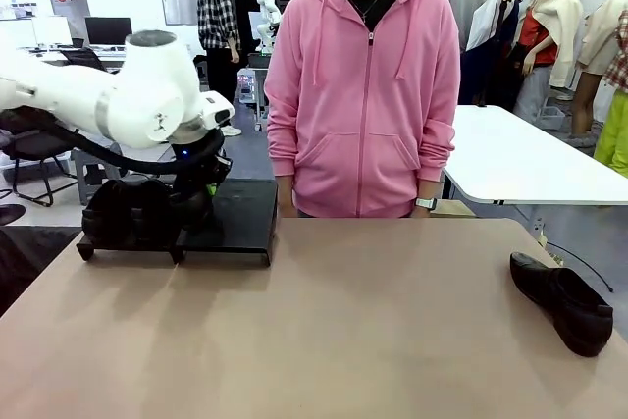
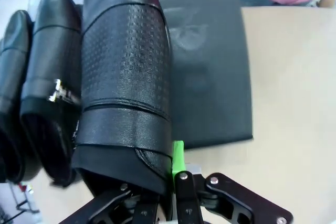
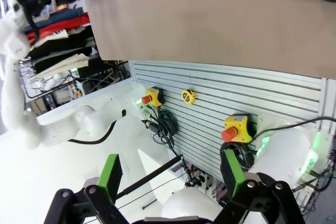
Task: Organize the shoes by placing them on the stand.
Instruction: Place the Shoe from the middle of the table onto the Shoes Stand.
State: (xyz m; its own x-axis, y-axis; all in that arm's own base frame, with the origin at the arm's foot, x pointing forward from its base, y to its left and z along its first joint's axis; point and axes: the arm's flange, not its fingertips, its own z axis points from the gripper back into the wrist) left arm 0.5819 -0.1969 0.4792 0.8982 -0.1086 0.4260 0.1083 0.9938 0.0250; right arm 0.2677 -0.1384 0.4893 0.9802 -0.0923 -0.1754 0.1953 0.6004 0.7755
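On the table (image 1: 343, 321), left hand (image 2: 157, 179) clamps a shoe (image 2: 126, 77) by its rim at the stand (image 2: 210, 77); right hand (image 3: 170, 177) released.

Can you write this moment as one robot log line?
left pincer: shut on shoe at stand | right pincer: open | loose shoe: on table

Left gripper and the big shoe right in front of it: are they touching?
Touching. The left wrist view shows the left gripper clamped on the rim at the shoe's heel end, with its green pad pressed flat against the leather.
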